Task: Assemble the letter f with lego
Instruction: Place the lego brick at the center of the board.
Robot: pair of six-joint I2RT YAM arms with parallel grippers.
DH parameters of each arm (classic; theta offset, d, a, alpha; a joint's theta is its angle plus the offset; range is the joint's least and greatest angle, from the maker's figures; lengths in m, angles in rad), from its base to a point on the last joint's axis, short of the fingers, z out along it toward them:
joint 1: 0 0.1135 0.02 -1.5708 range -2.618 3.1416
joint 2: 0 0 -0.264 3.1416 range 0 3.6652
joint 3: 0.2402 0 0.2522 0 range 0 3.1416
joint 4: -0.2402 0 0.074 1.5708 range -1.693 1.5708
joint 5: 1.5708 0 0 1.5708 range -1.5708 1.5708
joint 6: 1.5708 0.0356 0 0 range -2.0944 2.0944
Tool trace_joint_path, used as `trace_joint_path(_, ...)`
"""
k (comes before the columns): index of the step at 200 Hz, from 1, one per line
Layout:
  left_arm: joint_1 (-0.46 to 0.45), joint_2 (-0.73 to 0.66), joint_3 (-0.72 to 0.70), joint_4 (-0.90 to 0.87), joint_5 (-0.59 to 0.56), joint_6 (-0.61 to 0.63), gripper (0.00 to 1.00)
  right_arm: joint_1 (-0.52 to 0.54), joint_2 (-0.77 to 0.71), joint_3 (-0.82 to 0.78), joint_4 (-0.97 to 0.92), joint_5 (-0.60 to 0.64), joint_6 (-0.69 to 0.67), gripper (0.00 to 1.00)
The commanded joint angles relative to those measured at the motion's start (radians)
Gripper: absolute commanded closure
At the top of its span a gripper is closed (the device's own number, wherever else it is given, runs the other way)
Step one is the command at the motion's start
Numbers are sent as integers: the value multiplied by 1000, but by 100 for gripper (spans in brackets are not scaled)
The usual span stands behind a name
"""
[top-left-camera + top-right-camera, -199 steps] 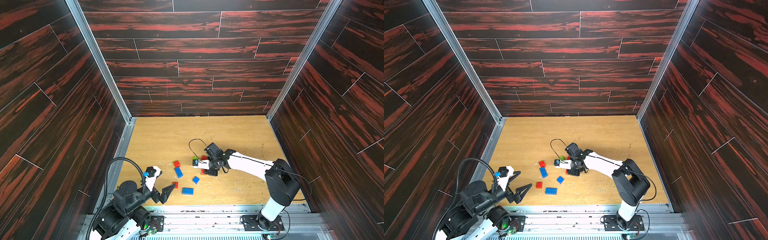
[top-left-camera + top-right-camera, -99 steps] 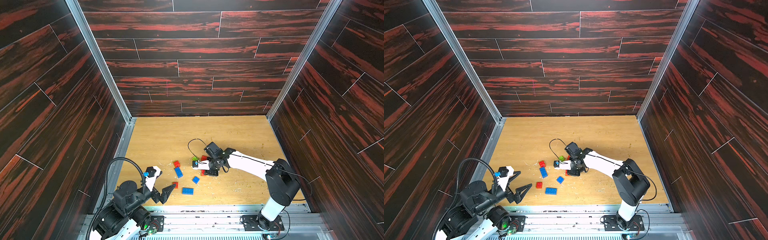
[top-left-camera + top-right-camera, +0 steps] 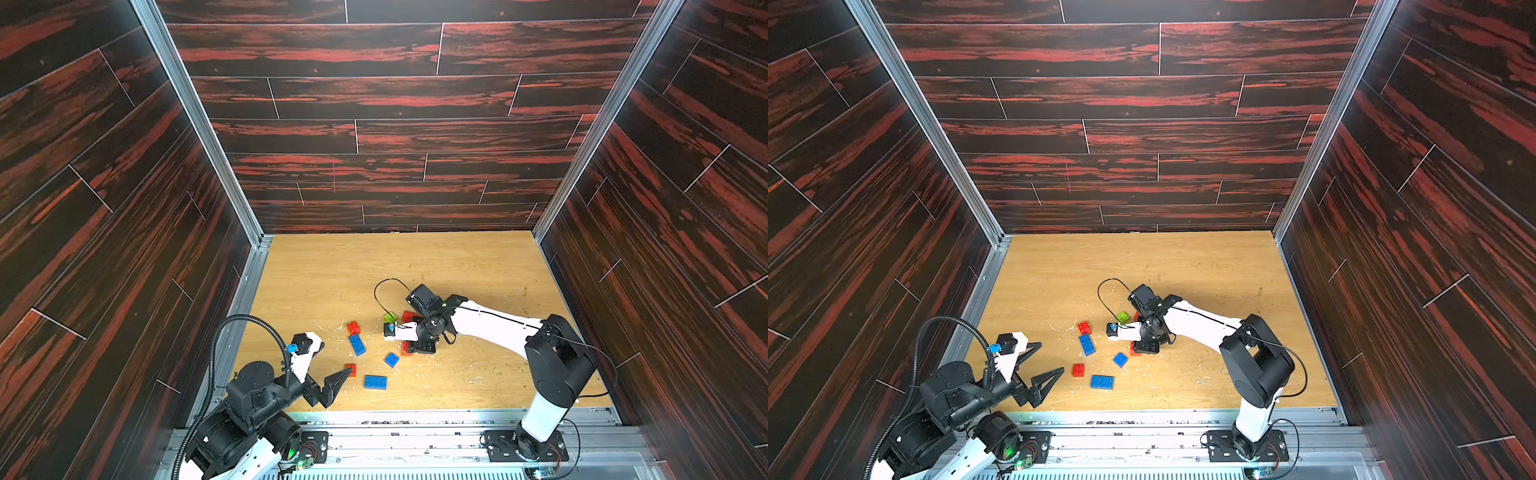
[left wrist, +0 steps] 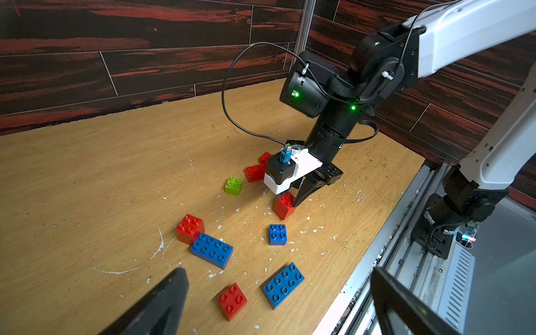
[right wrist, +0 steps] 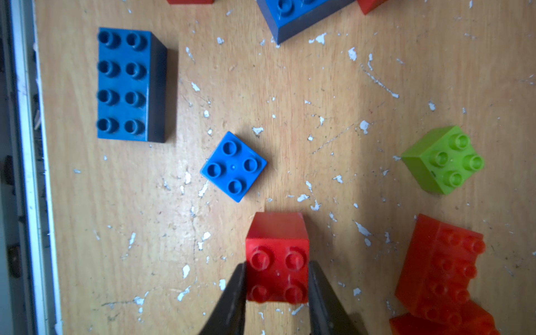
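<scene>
The lego lies scattered on the wooden floor point(image 3: 457, 270). My right gripper point(image 5: 277, 265) point(image 3: 409, 348) is shut on a red square brick point(image 5: 277, 255) point(image 4: 285, 205), one black finger on each side, low at the floor. Close by are a blue square brick point(image 5: 233, 166) point(image 3: 391, 359), a lime green brick point(image 5: 443, 159) point(image 3: 1122, 317) and joined red bricks point(image 5: 441, 269). Two blue oblong bricks point(image 3: 357, 344) point(image 3: 375, 382) and two red squares point(image 3: 353, 327) point(image 4: 232, 301) lie nearer my left gripper point(image 4: 275, 278) point(image 3: 1046, 359), which hangs open and empty at the front left.
Dark wood-pattern walls point(image 3: 374, 124) close in three sides. A metal rail point(image 3: 415, 415) runs along the front edge, with the right arm's base point(image 3: 536, 440) on it. A black cable point(image 3: 386, 291) loops off the right wrist. White flecks litter the floor.
The right gripper has barely shifted and still has the red brick between its fingers. The left arm has not moved.
</scene>
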Motion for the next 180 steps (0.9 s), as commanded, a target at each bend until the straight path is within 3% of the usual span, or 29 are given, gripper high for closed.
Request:
trace_joint_path(1,-5,-10,-12,4,1,2,0,2,27,29,-33,-25,1,66)
trace_joint_path(180,-11,-2,-13,8,19,-2,0,5,53,31,-25,-18,23,55)
